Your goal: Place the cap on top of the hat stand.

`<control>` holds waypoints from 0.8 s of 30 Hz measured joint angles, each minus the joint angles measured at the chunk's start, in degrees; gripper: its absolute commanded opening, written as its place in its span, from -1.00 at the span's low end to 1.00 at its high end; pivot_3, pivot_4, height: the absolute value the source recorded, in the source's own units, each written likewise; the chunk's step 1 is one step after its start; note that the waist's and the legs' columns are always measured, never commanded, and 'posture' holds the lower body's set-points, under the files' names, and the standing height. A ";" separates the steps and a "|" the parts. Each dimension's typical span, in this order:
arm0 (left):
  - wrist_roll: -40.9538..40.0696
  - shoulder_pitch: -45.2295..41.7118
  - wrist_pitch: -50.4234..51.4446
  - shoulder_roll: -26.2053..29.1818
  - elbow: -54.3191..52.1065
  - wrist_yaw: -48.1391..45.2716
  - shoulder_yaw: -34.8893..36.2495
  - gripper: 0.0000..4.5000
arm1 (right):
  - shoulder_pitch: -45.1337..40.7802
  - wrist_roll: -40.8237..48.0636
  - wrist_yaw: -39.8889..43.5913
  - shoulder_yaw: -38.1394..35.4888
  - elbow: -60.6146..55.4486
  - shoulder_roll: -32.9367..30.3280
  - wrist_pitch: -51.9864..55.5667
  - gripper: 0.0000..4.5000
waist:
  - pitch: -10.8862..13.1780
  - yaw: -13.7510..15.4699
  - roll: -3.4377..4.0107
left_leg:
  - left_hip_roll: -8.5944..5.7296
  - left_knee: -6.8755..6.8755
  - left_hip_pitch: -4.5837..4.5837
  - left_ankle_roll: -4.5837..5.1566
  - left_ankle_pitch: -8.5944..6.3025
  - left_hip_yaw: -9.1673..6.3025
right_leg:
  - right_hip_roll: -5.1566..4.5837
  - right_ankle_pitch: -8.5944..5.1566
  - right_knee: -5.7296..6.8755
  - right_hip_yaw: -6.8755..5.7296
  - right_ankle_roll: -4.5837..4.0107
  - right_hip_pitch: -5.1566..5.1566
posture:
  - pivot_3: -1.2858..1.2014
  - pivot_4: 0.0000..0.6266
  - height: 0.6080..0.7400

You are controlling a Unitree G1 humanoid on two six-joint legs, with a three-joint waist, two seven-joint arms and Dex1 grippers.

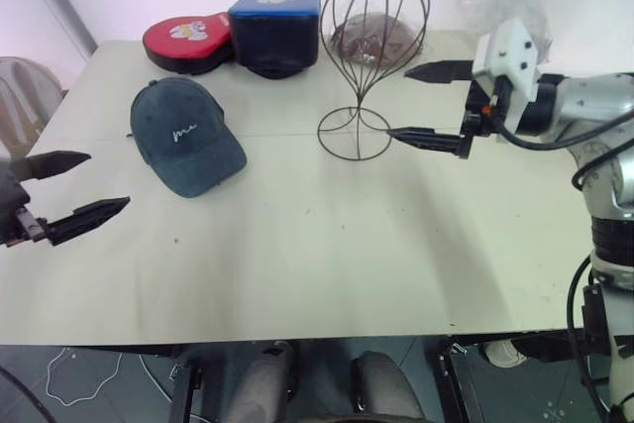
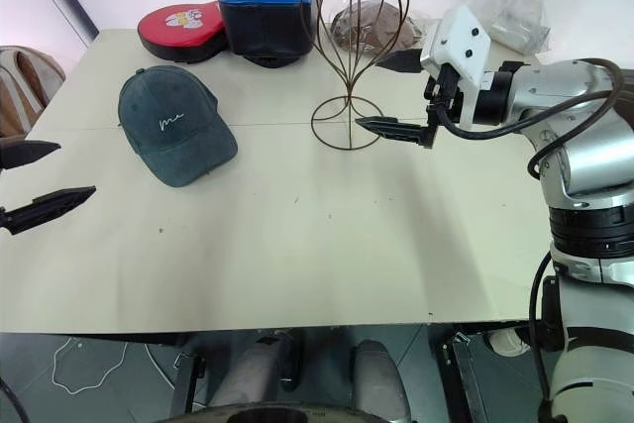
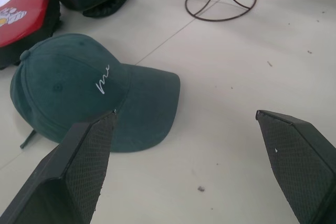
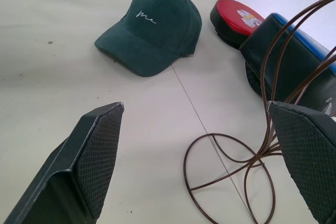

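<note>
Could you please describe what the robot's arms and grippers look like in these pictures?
Each gripper has two black, tapering, pointed fingers; the wrist views show cross-hatched grip pads on their inner faces. The right gripper sits on a white angular block with a small orange spot beside it. Behind that, the right arm is rounded silver-grey metal with black cables looping along it. The left gripper looks mostly black.

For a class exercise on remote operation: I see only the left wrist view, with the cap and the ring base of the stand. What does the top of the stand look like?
Observer: The stand rises into an open wire cage, bare, with no cap on it.
Operator: Where is the right gripper?
Observer: The right gripper is open beside the stand, one finger near the ring base, gripping nothing.
Operator: Anything else behind the cap?
Observer: Besides the red pad and navy box, a brown item lies behind the stand, and the cap lies flat on the table.
</note>
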 measured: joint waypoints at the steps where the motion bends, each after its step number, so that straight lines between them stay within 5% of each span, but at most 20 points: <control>1: -0.08 0.02 0.02 -0.03 -0.07 -0.01 0.00 1.00 | 0.00 0.00 0.01 0.00 0.00 0.01 0.00 0.99 | 0.00 0.01 0.00 | 0.00 0.00 0.00 0.00 0.00 0.00 | 0.00 0.00 0.00 0.00 0.00 0.00 | 0.03 -0.52 1.00; 24: -1.46 1.31 0.91 -1.39 -2.91 1.25 1.00 1.00 | -0.90 -0.54 1.01 0.20 1.61 0.98 -0.64 0.99 | 0.00 0.03 0.00 | 0.00 0.00 0.00 0.00 0.00 0.02 | -0.01 0.00 0.00 0.01 0.00 0.00 | 0.03 -0.52 1.00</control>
